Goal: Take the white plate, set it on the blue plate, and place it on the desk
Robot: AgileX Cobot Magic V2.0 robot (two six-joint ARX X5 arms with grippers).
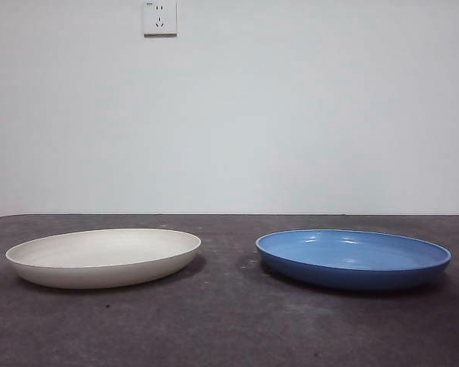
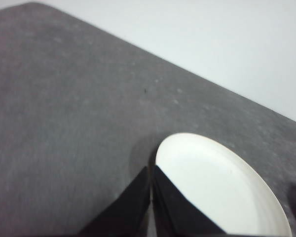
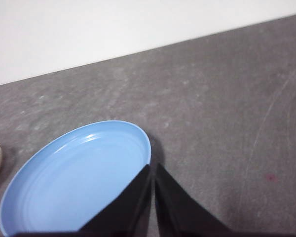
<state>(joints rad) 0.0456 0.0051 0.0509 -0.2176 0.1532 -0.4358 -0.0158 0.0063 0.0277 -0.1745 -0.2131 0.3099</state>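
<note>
Two plates sit side by side on the desk [image 1: 229, 321], well apart, with neither arm showing in the front view. The white plate [image 1: 103, 257] rests flat with nothing in it; the blue plate [image 1: 353, 258] lies level beside it, also bare, so the stacking step appears not yet begun. Seen from the wrists, the left gripper [image 2: 151, 170] hangs above the desk short of the white plate's near edge, its jaws pressed together with only a hairline gap. The right gripper [image 3: 152, 169] hangs likewise short of the blue plate's rim, jaws pressed together. Each arm seems stationed short of its own plate, likely as a waiting pose; how high they hang is hard to judge from these angles. A wall socket [image 1: 160, 17] is fixed to the pale wall behind.
</note>
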